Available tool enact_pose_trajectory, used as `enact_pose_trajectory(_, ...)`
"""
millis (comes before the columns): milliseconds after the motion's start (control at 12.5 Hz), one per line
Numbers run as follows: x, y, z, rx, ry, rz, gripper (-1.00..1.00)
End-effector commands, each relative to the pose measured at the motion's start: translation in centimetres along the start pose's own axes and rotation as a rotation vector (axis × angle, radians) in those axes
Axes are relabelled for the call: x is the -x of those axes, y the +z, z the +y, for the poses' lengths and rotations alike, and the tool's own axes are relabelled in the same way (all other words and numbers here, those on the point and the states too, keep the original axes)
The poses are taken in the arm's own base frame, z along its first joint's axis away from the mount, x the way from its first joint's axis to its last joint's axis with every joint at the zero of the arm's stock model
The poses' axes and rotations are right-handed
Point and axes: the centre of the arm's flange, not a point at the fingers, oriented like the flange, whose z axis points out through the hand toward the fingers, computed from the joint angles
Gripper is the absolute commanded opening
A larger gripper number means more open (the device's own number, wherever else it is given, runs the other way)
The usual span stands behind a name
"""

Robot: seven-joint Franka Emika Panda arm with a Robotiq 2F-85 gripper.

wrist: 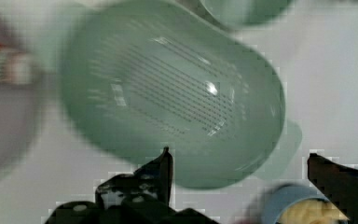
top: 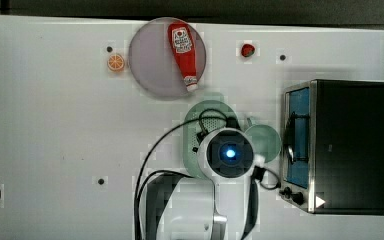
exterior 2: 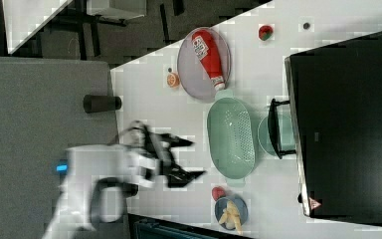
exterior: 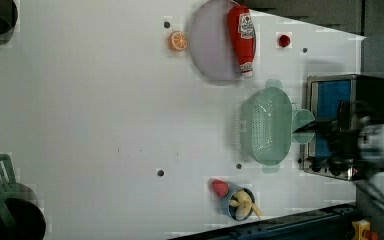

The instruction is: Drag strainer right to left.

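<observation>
You're moving the tool (wrist: 240, 158), jaws spread wide and gripping nothing, well above the strainer (wrist: 172, 105), which is sitting on the desk (top: 55, 125) below it, ready for hooking its rim.

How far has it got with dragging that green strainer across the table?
Nothing looks done: the strainer sits beside the mug near the toaster oven. In hand: the open pincer is moving above it, holding nothing. Left: coming down, catching the strainer, and the whole drag.
</observation>
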Motion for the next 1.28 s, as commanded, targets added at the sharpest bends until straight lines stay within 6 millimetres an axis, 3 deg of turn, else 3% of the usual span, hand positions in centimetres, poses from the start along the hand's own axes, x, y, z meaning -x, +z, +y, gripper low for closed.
enact_pose_trajectory(80,0.9,0.7,-2.1,-0.070,0.208,0.051,1.00)
enact_pose_trajectory(400,0.4,8.3,-5.0,-0.097,0.319,0.050,1.00)
enact_pose_trajectory(720,1.0,13.8,-6.1,-0.114,0.309,0.049,1.00)
enact_pose_trajectory(1040,3.3,16.0,-6.8,-0.087,0.367,0.038,1.00)
enact_pose_trajectory(1280,5.4,16.2,-7.8,-0.097,0.419,0.036,1.00)
